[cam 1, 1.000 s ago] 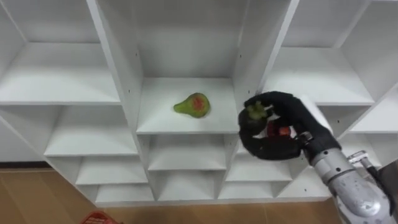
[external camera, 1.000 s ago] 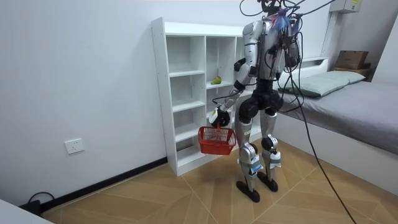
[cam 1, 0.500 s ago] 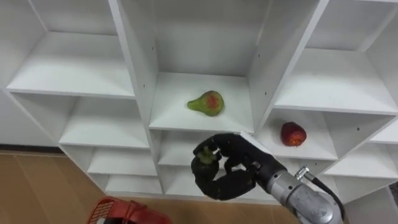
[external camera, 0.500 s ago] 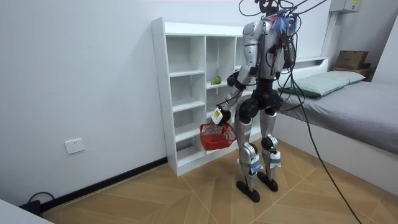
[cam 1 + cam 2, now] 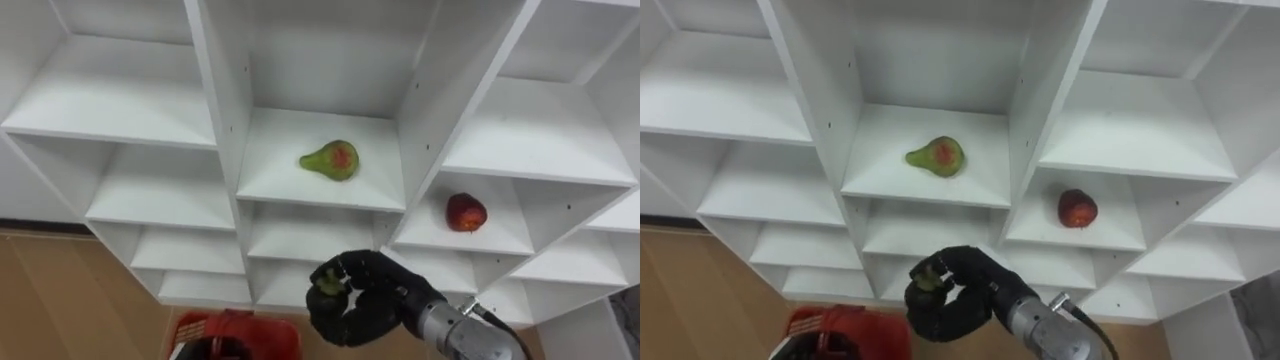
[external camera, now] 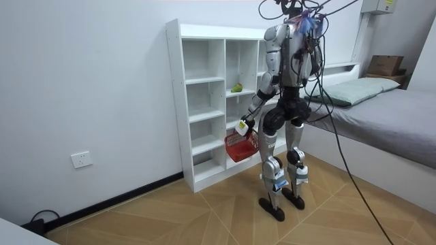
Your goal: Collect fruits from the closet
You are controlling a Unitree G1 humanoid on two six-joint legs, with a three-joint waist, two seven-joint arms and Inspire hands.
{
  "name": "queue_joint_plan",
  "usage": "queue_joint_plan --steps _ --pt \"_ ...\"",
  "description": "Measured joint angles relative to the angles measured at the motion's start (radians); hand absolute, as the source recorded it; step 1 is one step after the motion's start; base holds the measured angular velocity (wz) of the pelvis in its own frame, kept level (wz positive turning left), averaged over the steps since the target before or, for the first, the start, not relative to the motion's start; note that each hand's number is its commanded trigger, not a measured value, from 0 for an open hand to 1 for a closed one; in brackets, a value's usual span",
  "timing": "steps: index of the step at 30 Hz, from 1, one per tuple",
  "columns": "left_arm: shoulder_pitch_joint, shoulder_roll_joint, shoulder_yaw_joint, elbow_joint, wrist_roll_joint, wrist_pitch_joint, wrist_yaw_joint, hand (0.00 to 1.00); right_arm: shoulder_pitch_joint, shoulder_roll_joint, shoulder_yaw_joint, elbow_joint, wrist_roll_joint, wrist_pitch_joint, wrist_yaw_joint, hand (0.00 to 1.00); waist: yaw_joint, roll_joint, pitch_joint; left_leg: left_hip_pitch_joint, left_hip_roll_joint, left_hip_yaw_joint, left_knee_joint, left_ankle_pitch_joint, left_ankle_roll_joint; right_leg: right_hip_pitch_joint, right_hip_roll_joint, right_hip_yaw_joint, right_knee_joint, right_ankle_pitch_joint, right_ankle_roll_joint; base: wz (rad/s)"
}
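White closet [image 5: 424, 100]: pear [image 5: 331, 160] mid-shelf, apple [image 5: 465, 212] lower right of it. Right hand [image 5: 372, 306] below pear, clenched round green fruit [image 5: 328, 284]. Left hand [image 6: 242, 127] grips red basket [image 5: 236, 331].

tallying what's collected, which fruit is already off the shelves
The small green fruit gripped in the right hand; the pear and the red fruit lie on shelves.

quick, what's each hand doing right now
Left hand: closed, holding the red basket by its handle.
Right hand: closed around a small green fruit, below the shelves.
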Motion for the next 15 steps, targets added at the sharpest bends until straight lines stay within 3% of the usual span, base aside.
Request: queue_joint_plan --steps 9,15 --pt "-0.052 -0.017 -0.005 -0.004 -0.007 0.005 -0.027 1.0 -0.08 0.032 0.04 0.252 -0.004 -0.004 -0.086 1.0 0.002 -0.007 -0.0021 -0.093 -0.002 -0.024 0.042 0.0 0.0 -0.071 -0.002 -0.029 0.012 0.002 -0.002 0.1" --pt "-0.072 -0.011 -0.066 -0.003 -0.048 0.003 -0.038 1.0 -0.145 0.031 0.053 0.4 -0.019 -0.005 -0.137 1.0 0.0 -0.004 0.0017 -0.12 -0.004 -0.039 0.057 0.0 0.0 -0.087 -0.004 -0.054 0.014 0.003 -0.002 0.07"
